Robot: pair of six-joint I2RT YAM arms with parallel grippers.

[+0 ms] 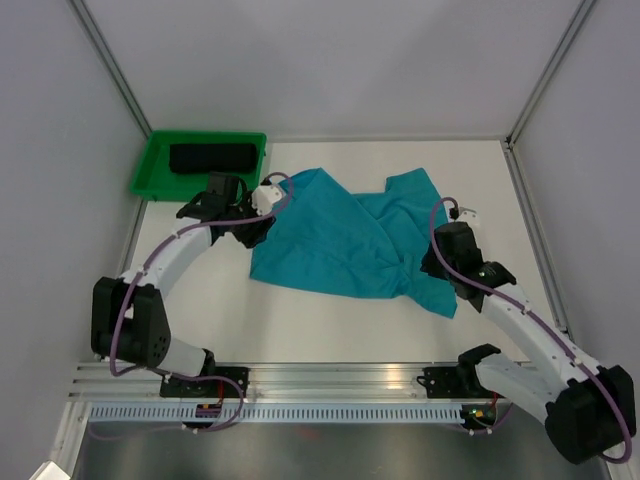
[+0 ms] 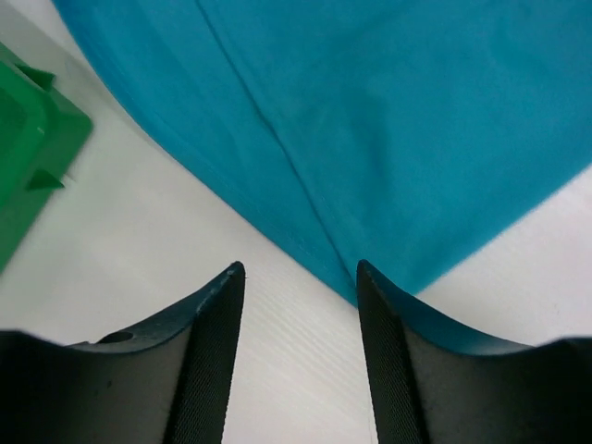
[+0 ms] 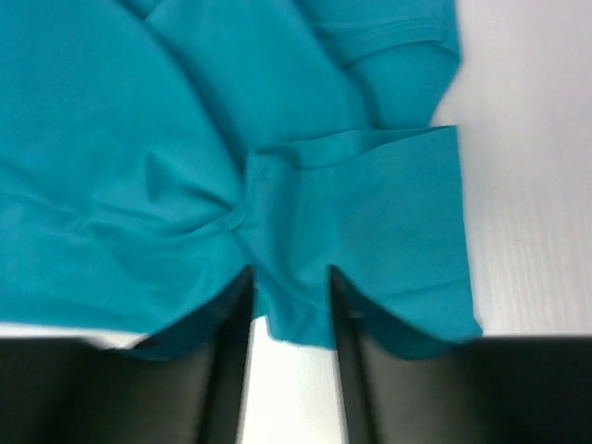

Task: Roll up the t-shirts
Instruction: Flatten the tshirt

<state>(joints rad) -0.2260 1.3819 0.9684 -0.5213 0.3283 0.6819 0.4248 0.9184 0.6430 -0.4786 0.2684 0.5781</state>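
Observation:
The teal t-shirt (image 1: 330, 235) lies crumpled and partly spread in the middle of the white table. The black t-shirt (image 1: 212, 157) sits as a roll inside the green tray (image 1: 148, 175). My left gripper (image 1: 258, 226) is at the teal shirt's left edge. In the left wrist view it (image 2: 301, 270) stands open over bare table, the shirt's (image 2: 416, 120) corner just beside its right finger. My right gripper (image 1: 431, 264) is at the shirt's right side. It (image 3: 289, 270) is open, with the loose cloth edge (image 3: 296, 314) lying below its fingertips, not pinched.
The green tray (image 2: 28, 129) stands at the back left, close to the left wrist. Grey walls enclose the table on the left, back and right. An aluminium rail with both arm bases (image 1: 330, 385) runs along the near edge.

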